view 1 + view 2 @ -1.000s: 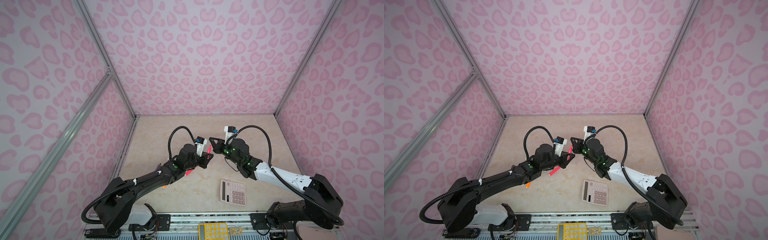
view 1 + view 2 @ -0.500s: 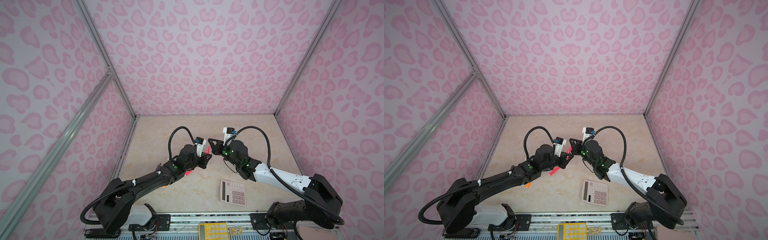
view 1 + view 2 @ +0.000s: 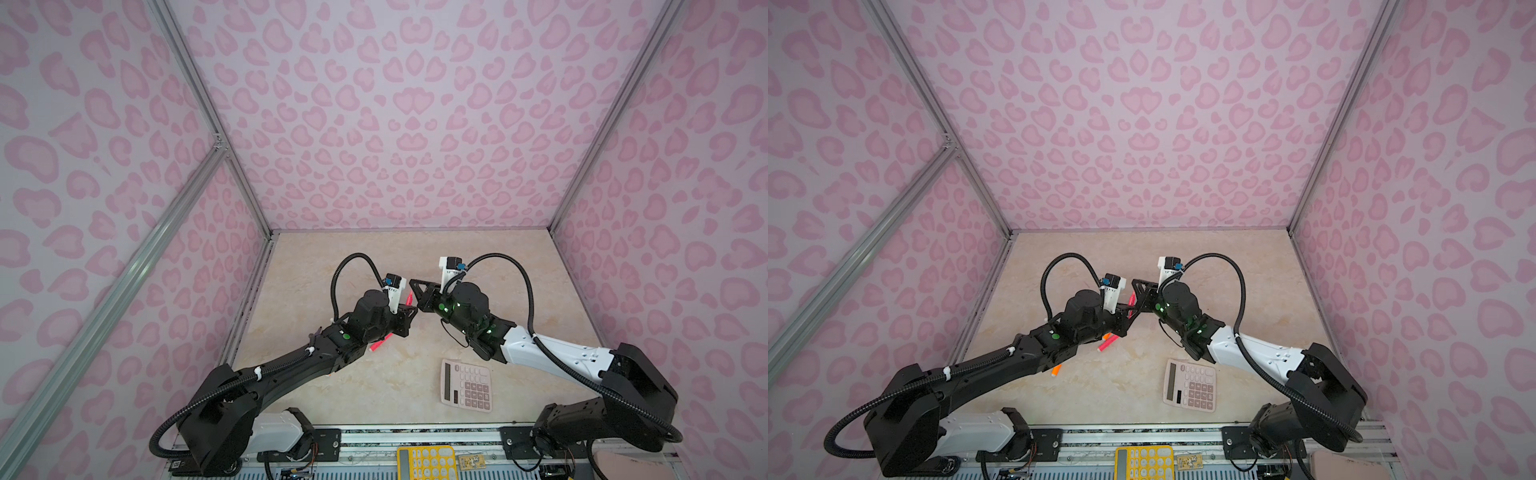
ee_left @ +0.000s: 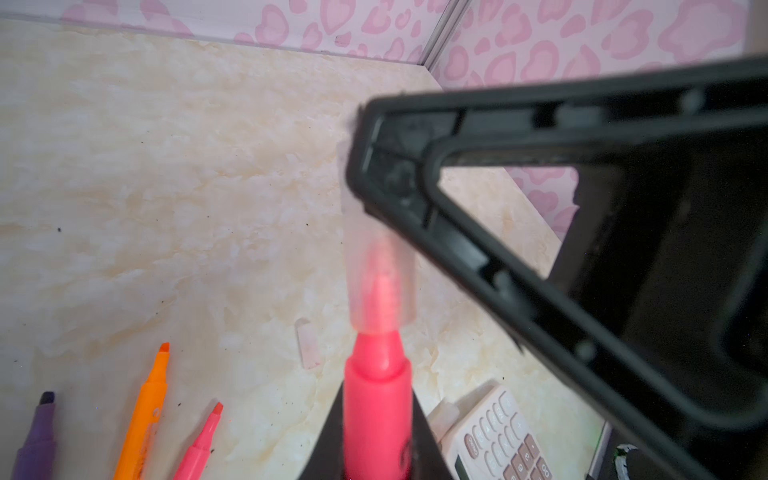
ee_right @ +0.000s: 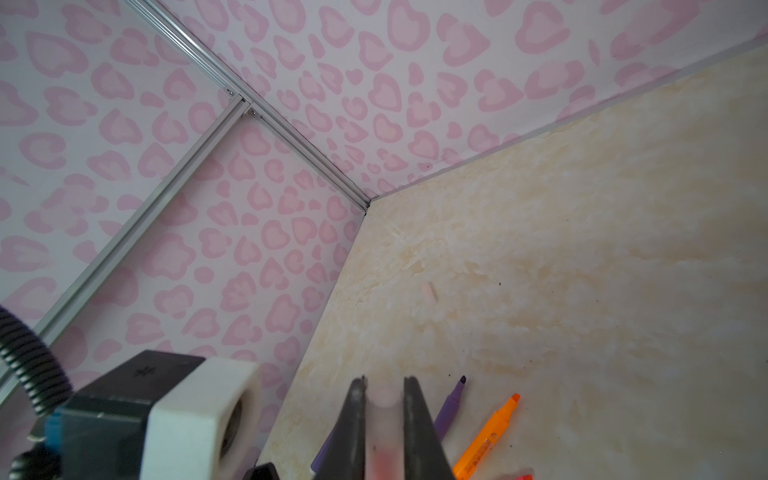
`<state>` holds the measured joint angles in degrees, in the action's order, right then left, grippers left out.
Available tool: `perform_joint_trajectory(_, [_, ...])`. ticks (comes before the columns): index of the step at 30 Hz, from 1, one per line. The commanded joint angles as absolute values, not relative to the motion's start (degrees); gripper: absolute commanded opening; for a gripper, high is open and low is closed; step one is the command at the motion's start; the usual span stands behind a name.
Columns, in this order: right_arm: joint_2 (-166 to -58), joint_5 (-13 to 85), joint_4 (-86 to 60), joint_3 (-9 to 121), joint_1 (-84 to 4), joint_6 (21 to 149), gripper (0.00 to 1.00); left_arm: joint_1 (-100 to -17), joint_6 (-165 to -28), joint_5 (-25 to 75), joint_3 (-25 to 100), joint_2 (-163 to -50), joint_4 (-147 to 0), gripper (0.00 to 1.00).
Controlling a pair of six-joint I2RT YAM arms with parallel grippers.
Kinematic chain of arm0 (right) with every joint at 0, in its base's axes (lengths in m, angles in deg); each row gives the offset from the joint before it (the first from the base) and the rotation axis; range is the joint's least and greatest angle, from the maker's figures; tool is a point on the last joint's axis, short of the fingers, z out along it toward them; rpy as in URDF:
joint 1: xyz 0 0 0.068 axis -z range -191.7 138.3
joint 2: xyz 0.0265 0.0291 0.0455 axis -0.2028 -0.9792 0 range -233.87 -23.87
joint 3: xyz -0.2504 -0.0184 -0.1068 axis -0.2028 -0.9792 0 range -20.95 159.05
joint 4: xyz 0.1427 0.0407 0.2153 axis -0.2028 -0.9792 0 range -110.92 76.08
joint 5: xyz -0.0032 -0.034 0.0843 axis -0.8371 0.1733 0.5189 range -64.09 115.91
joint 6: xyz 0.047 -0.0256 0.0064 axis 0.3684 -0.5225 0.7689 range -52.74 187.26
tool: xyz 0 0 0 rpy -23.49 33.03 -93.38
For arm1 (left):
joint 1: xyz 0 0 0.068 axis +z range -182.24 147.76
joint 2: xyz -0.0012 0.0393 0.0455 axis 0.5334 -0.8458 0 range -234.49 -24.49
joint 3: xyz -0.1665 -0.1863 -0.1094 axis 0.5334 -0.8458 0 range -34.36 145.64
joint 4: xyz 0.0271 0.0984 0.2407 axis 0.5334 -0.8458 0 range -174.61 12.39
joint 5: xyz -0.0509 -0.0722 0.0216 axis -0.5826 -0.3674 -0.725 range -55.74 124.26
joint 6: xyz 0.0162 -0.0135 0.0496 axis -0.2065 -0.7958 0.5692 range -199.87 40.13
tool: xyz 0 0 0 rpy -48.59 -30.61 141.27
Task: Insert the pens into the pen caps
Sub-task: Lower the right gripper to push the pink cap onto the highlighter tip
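Pink pen [image 4: 376, 399] tip in clear cap [image 4: 361, 257], orange pen [image 5: 488, 438] print unreadable

left arm [image 3: 291, 370]: black links throughout; white shell on the base segment by the rail.
right arm [image 3: 552, 353]: white forearm shell with small dark screw holes; black shoulder block and wrist housing.
status lights: small green dots, one on the left forearm [image 3: 345, 336], several on the right wrist [image 3: 441, 308].
hoses [image 3: 333, 286]: black corrugated conduit, one per arm.
cable ties [image 3: 258, 374]: white, on the left arm.
wrist cameras [image 3: 449, 266]: white blocks with blue connectors.
left gripper [image 3: 413, 309]: black.
right gripper [image 5: 384, 395]: dark tapering fingers [image 5: 357, 419], open triangular frame.
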<state>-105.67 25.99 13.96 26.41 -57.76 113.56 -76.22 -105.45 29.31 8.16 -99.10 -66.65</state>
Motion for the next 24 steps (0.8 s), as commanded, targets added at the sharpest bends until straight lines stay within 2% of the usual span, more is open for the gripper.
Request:
perform_joint_trajectory(1, [-106.8,26.2,12.6,27.4,-57.8,113.3,0.0,-76.2,-104.4,29.7,7.9,-98.5,-64.2,0.04])
perform_joint_trajectory(6, [-107.2,26.7,12.1,28.0,-57.8,113.6,0.0,-76.2,-103.4,32.3,7.7,-98.1,-64.5,0.04])
perform_joint_trajectory(12, [-107.4,25.9,10.9,28.2,-58.5,115.8,0.0,-76.3,-99.7,46.4,7.1,-98.0,-65.6,0.04])
perform_joint_trajectory(20, [-107.8,22.5,12.6,27.7,-62.0,115.1,0.0,-76.4,-99.6,47.3,6.8,-95.3,-65.6,0.04])
perform_joint_trajectory(24, [-108.8,23.5,14.7,27.9,-62.8,114.0,0.0,-76.4,-99.6,43.7,6.2,-93.4,-64.8,0.04])
